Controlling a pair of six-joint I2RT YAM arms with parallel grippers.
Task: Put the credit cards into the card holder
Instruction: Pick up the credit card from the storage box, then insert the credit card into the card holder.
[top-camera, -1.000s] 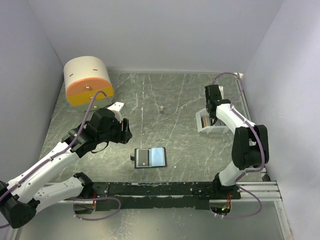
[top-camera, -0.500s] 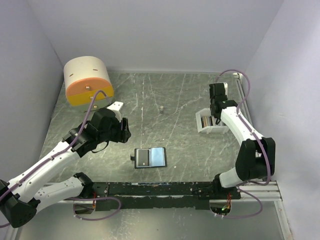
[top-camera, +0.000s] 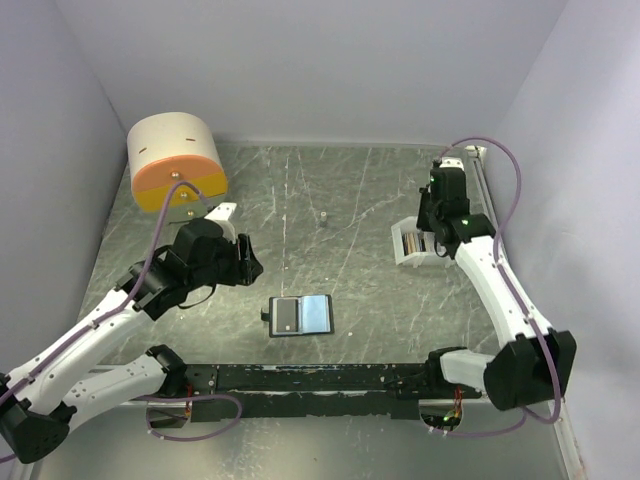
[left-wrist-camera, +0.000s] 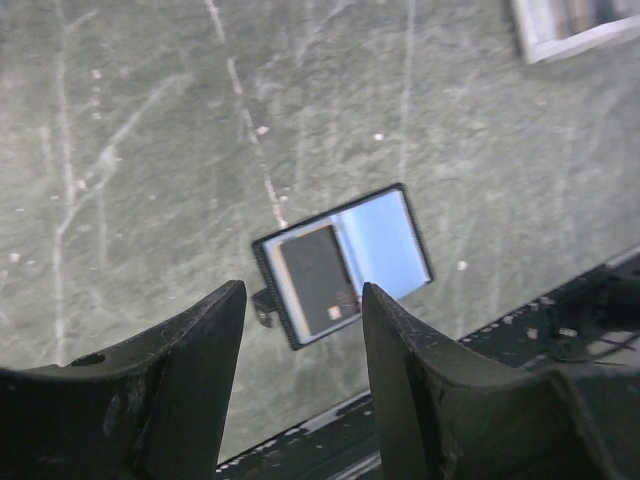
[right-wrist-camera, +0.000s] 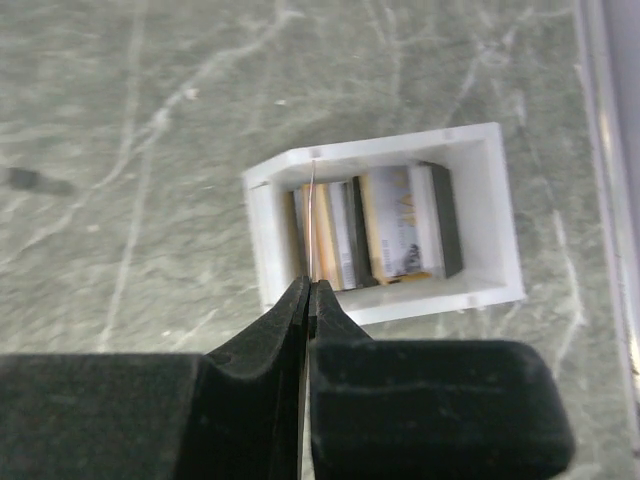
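Note:
The card holder (top-camera: 301, 316) lies open on the table, bluish pockets up, with a dark card (left-wrist-camera: 315, 280) in its left pocket. Several credit cards (right-wrist-camera: 400, 225) stand on edge in the white tray (right-wrist-camera: 480, 140). Just above that tray, my right gripper (right-wrist-camera: 308, 285) is shut on one thin credit card (right-wrist-camera: 312, 220), seen edge-on as a pale line. In the top view the right gripper (top-camera: 431, 222) hangs over the tray (top-camera: 402, 250). My left gripper (top-camera: 250, 262) hovers open and empty to the left of and behind the holder; the holder (left-wrist-camera: 340, 265) shows between its fingers (left-wrist-camera: 215, 330).
A round cream-and-orange drawer box (top-camera: 175, 160) stands at the back left. A small pale peg (top-camera: 324, 218) sits mid-table. A black rail (top-camera: 320, 378) runs along the near edge, and white walls close in on three sides.
The right arm has stretched up and back to the right, lifting its gripper over the tray with a card pinched. The left gripper shifted slightly and narrowed a little.

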